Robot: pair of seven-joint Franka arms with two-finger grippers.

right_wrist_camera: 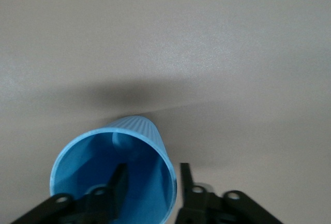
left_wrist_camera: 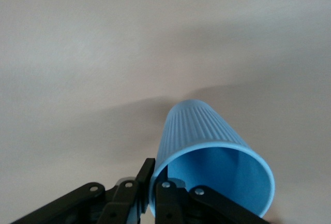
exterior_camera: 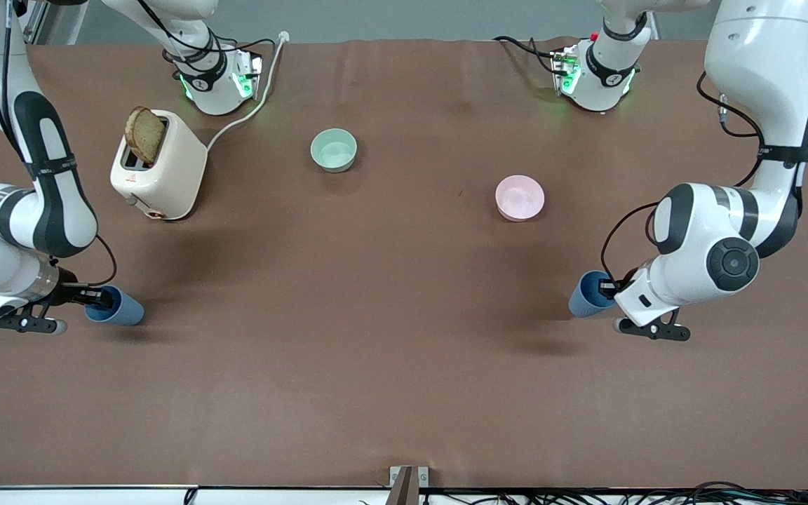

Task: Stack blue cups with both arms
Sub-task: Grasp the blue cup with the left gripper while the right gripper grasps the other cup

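Observation:
One blue cup (exterior_camera: 590, 294) is held above the brown table toward the left arm's end. My left gripper (exterior_camera: 612, 287) is shut on its rim, with one finger inside and one outside. The left wrist view shows the gripper (left_wrist_camera: 155, 176) pinching the wall of the cup (left_wrist_camera: 207, 131). The other blue cup (exterior_camera: 123, 309) stands toward the right arm's end. My right gripper (exterior_camera: 99, 300) straddles that cup's rim. In the right wrist view the gripper (right_wrist_camera: 153, 170) is open, with one finger inside the cup (right_wrist_camera: 88, 157) and one outside. A gap shows between the inner finger and the wall.
A cream toaster (exterior_camera: 165, 175) with a slice of bread (exterior_camera: 144, 135) stands near the right arm's base, its white cable (exterior_camera: 250, 105) running to the table edge. A mint-green bowl (exterior_camera: 334, 149) and a pink bowl (exterior_camera: 520, 197) sit mid-table, farther from the front camera than both cups.

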